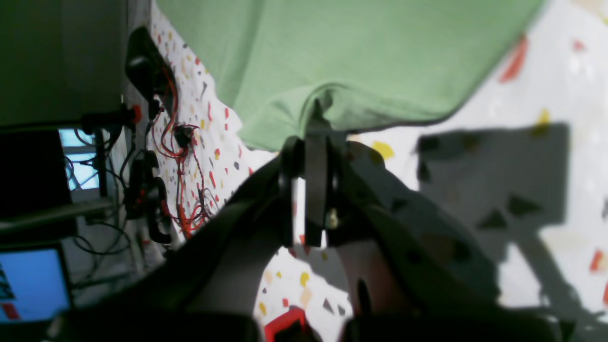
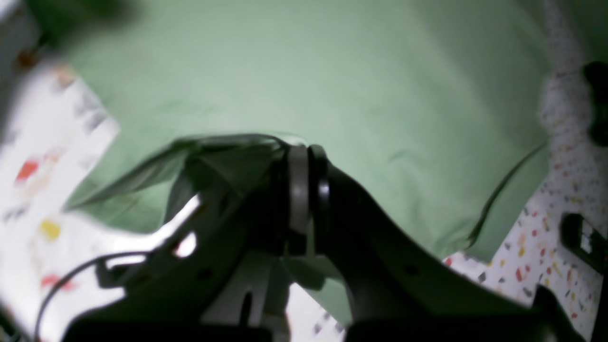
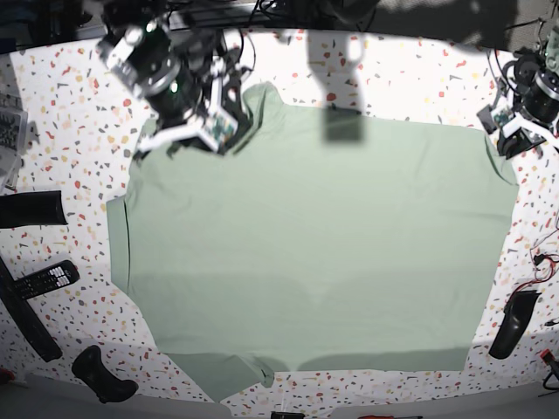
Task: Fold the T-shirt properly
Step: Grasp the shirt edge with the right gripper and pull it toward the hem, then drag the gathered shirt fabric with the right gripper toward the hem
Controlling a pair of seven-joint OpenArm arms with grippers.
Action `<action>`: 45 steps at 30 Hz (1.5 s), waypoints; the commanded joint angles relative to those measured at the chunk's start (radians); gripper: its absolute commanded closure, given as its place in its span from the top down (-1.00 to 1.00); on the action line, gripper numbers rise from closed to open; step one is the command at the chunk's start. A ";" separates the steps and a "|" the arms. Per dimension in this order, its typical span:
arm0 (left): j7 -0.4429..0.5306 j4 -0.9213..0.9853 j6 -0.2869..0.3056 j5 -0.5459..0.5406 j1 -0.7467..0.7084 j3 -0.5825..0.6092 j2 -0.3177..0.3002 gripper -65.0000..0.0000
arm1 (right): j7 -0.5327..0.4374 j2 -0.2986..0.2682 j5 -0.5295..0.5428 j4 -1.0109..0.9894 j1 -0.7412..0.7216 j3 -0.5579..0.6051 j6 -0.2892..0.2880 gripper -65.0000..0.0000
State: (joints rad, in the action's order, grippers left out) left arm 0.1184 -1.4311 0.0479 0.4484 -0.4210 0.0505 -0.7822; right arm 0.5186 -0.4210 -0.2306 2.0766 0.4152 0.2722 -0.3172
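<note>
**Shirt spread on speckled surface**

The T-shirt (image 3: 314,253) is partly lifted off the white, colour-flecked surface (image 3: 79,131). The left claw (image 1: 316,130) pinches its edge; the right claw (image 2: 304,152) grips a raised fold. A remote (image 3: 44,279) and red wires (image 1: 183,156) sit at the margins, beside blue screens (image 1: 31,285).

The base view looks straight down from overhead and takes in the whole speckled counter (image 3: 367,70) and the full spread of the T-shirt (image 3: 314,253). The left wrist view sits just behind the left tool (image 1: 316,142), very near it, facing along it toward the shirt's edge and the counter. The right wrist view sits equally close behind the right tool (image 2: 304,156), facing green fabric. All three views share the T-shirt and counter; the base view also shows both arms.
</note>
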 commanded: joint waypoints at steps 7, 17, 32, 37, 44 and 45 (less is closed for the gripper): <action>-0.050 -0.010 -0.018 -0.180 0.095 -0.008 0.083 -1.00 | -0.020 -0.005 0.120 -0.040 -0.125 -0.004 0.006 -1.00; -0.110 0.045 -0.018 -0.197 0.278 -0.008 0.163 -1.00 | -0.021 -0.005 0.120 -0.166 -0.257 -0.004 0.007 -1.00; -0.131 0.291 -0.017 -0.301 0.504 -0.008 0.247 -1.00 | -0.028 -0.002 0.119 -0.325 -0.448 -0.004 0.007 -1.00; -0.109 0.325 -0.018 -0.300 0.548 -0.008 0.284 -1.00 | -0.035 -0.003 0.119 -0.390 -0.511 -0.004 0.007 -1.00; -0.111 0.328 -0.018 -0.300 0.600 -0.008 0.303 -1.00 | -0.047 -0.002 0.119 -0.435 -0.588 -0.004 0.007 -1.00; -0.112 0.329 -0.018 -0.300 0.605 -0.008 0.303 -1.00 | -0.047 -0.003 0.119 -0.438 -0.596 -0.004 0.007 -1.00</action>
State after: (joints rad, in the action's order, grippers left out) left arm -0.0193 -1.0882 0.0448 0.1528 0.1623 0.0509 -0.4625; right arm 0.4919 -0.4156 -0.1074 1.6260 -0.1562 0.2741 -0.3176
